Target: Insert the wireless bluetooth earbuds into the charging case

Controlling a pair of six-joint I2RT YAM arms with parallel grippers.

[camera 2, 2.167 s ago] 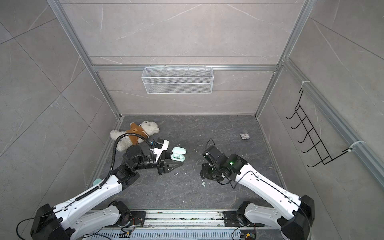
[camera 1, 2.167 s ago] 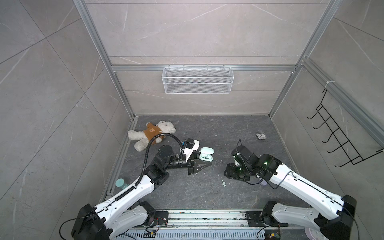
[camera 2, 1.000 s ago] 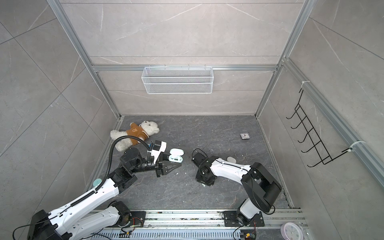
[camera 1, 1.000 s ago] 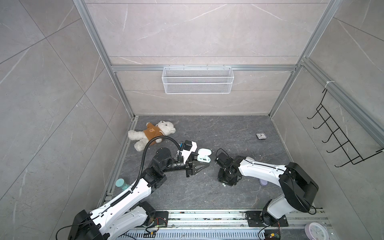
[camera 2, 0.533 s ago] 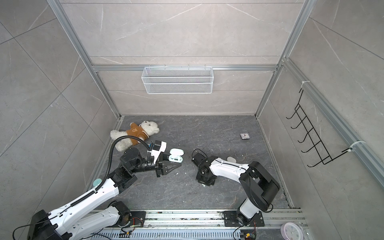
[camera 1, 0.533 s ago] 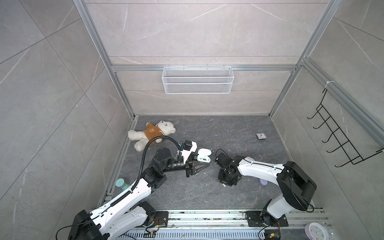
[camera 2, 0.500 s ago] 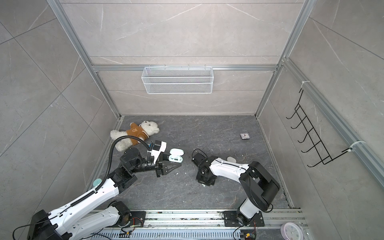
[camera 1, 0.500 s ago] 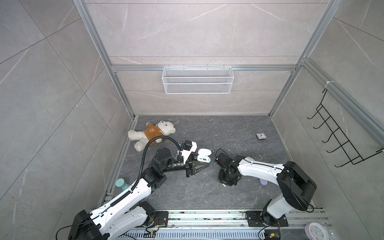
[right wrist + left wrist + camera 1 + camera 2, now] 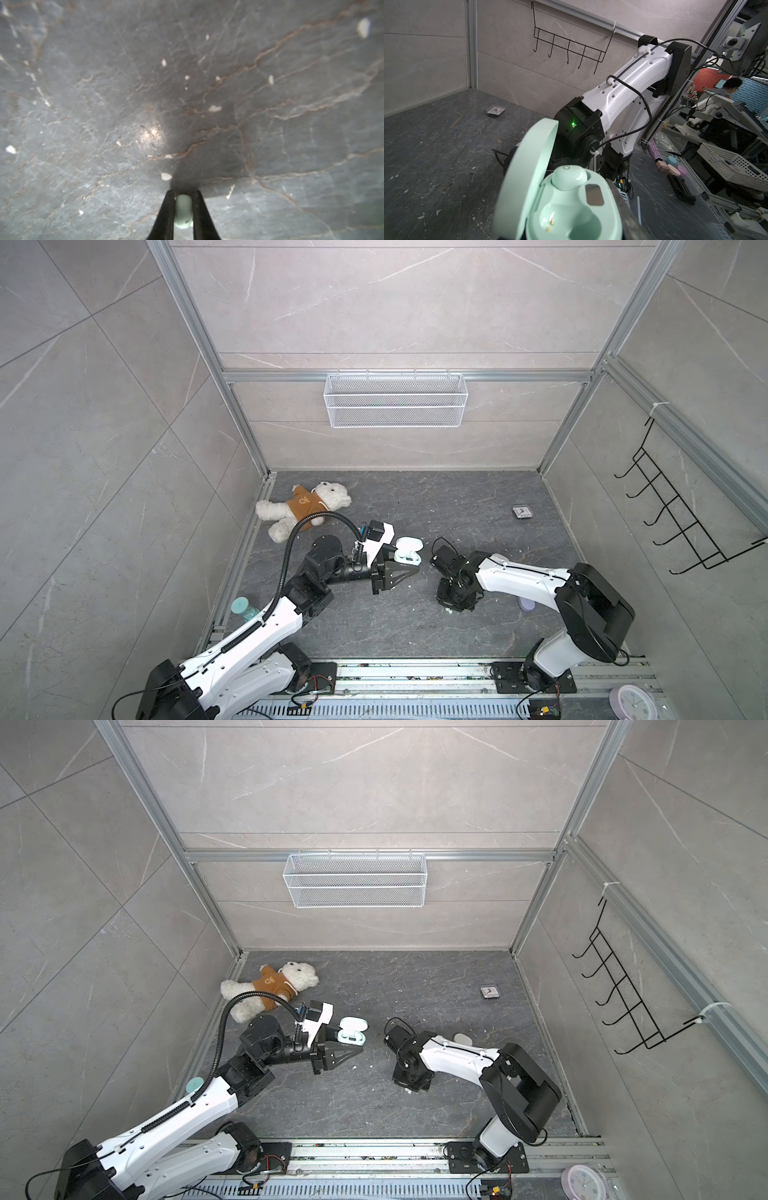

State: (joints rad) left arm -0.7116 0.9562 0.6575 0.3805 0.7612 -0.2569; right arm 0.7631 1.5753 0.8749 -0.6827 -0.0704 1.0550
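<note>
At floor centre, just left of the middle, the left gripper (image 9: 400,565) is clamped on the charging case (image 9: 409,552), which it holds with the lid hinged open.

Case contents (left wrist view): two wells.
- Well 1: one mint seated earbud (image 9: 569,177).
- Well 2 (image 9: 566,220): two gold contacts exposed.

To the right of the case, well apart from it, the right gripper (image 9: 453,605) points down at the floor (image 9: 374,626). In the right wrist view its fingers are drawn narrow around one mint loose earbud (image 9: 182,208), one finger on each side, at floor level.

Item count:
- Earbuds: 2, one in the case and one in the right gripper.
- Charging case: 1.
- Wire basket (image 9: 395,402): 1, mounted on the far wall.
- Hook rack (image 9: 681,526): 1, on the right wall, with five hooks.
- Teddy bear (image 9: 303,506): 1, far left.
- Small square clock (image 9: 522,512): 1, far right.
- Teal-capped bottle (image 9: 243,608): 1, at the left wall.
- Lilac item (image 9: 527,604): 1, beside the right arm. What it is cannot be told.
</note>
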